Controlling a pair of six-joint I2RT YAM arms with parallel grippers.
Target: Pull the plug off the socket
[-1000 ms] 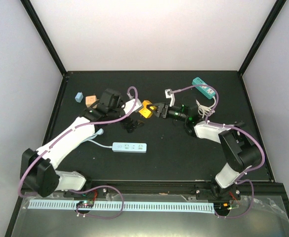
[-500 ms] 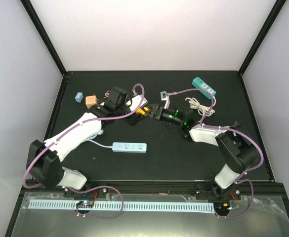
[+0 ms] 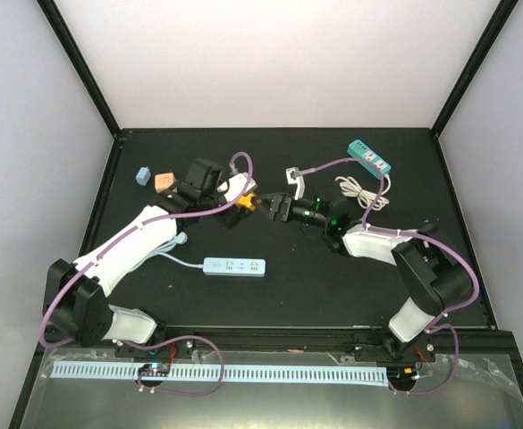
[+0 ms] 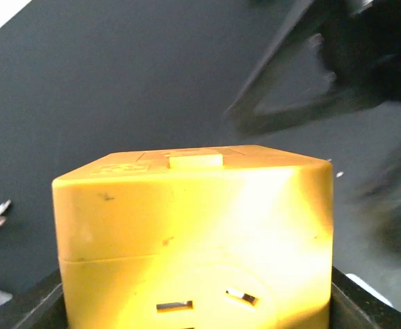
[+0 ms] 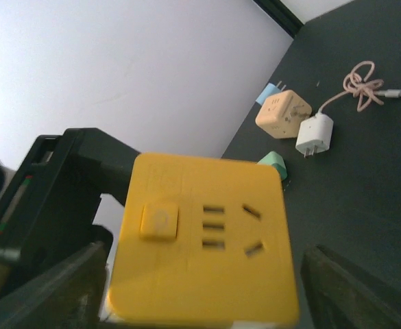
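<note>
The socket is a yellow cube (image 3: 247,202) with slots and a square button on its face (image 5: 203,236), held off the table at mid-back. My left gripper (image 3: 240,201) is shut on it; its dark fingers (image 4: 32,305) press both sides of the cube (image 4: 193,226). My right gripper (image 3: 263,206) faces the cube from the right and stands open, with a gap between its right finger (image 5: 354,288) and the cube. A white sliver (image 5: 107,310) shows under the cube's lower left edge; I cannot tell whether it is the plug.
A white power strip (image 3: 234,266) lies in front of the left arm and a teal one (image 3: 371,157) at the back right, next to a coiled white cable (image 3: 359,192). An orange cube adapter (image 5: 283,113), a white charger (image 5: 314,135) and a pink cable (image 5: 361,86) lie at the back left.
The cube has moved left. My left gripper came up to it and closed on it, and my right gripper, which held it before, has opened.
</note>
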